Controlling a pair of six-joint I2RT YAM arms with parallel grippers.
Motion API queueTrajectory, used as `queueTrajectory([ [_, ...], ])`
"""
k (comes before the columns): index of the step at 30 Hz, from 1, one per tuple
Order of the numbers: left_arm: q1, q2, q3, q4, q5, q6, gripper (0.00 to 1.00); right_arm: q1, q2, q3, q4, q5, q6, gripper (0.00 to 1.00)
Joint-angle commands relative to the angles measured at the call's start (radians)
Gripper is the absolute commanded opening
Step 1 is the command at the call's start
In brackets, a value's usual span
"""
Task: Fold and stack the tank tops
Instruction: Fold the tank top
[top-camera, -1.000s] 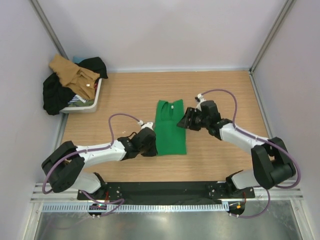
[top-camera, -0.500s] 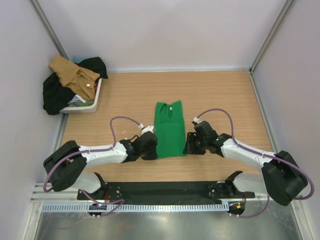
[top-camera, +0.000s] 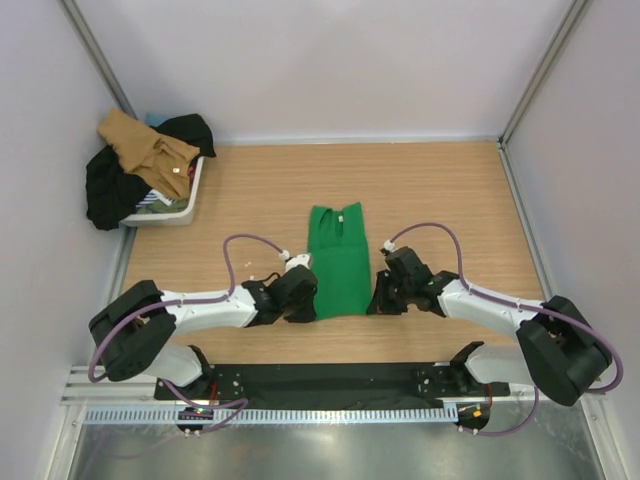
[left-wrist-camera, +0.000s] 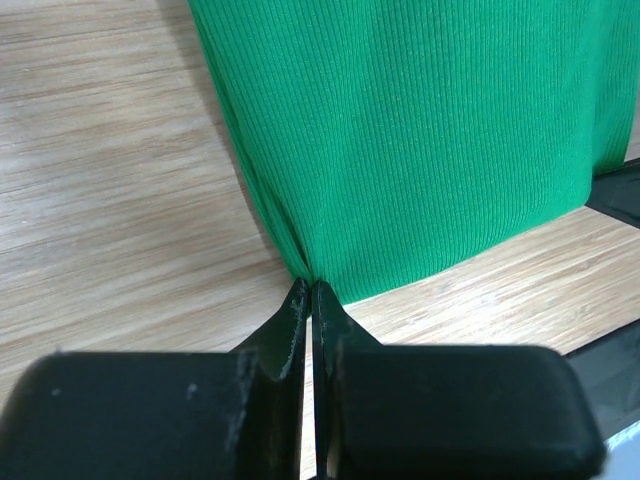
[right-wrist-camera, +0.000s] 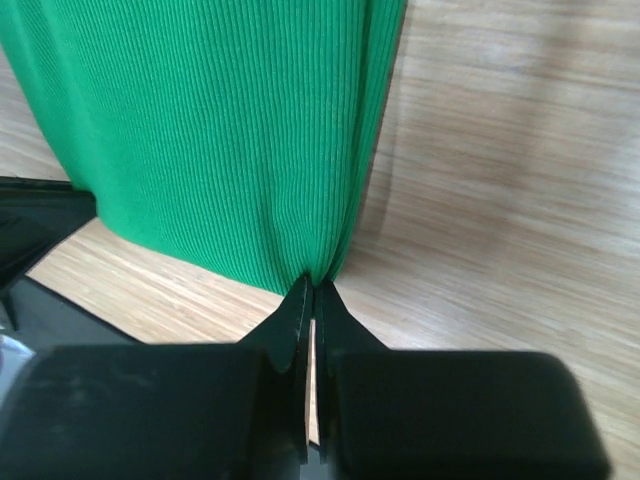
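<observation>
Left claw (left-wrist-camera: 311, 288) and right claw (right-wrist-camera: 310, 286) each pinch a near hem corner of the green top (top-camera: 338, 262), flat on the table (top-camera: 450, 190). Bites look shallow: a corner may slip mid-fold, or uneven lift skews it.

This is a robotics lab test cell, not a home or a shop. The landmark is a pale wood-grain tabletop (top-camera: 440, 190), boxed in on three sides by plain, pale panel walls (top-camera: 320, 70) held in bare aluminium frame posts (top-camera: 97, 55) that rise from its far corners. A flat black mounting plate (top-camera: 340, 378) is bolted along its near edge. It carries a white and black jointed robot arm (top-camera: 200, 308) at the left and a second one (top-camera: 490, 305) at the right, each trailing a looped purple cable (top-camera: 232, 250). Nearer than the plate run a white slotted cable strip (top-camera: 320, 414) and a brushed sheet-metal shelf (top-camera: 330, 455). A white plastic tray (top-camera: 185, 205) sits in the tabletop's far left corner.
</observation>
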Motion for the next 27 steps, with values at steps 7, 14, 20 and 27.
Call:
queueTrajectory([
  [7,-0.02,-0.067,0.073,-0.165,0.017,-0.026,0.0,0.008,-0.134,0.043,-0.125,0.021,0.022,0.01],
  [14,-0.03,-0.191,0.087,-0.265,0.036,-0.064,0.0,0.006,-0.258,0.086,-0.291,0.039,0.027,0.01],
  [20,-0.027,-0.223,0.154,-0.337,0.044,-0.071,0.0,0.008,-0.3,0.177,-0.363,0.084,0.008,0.01],
  [27,0.037,-0.171,0.306,-0.429,0.051,0.006,0.0,0.006,-0.176,0.379,-0.437,0.219,-0.078,0.01],
])
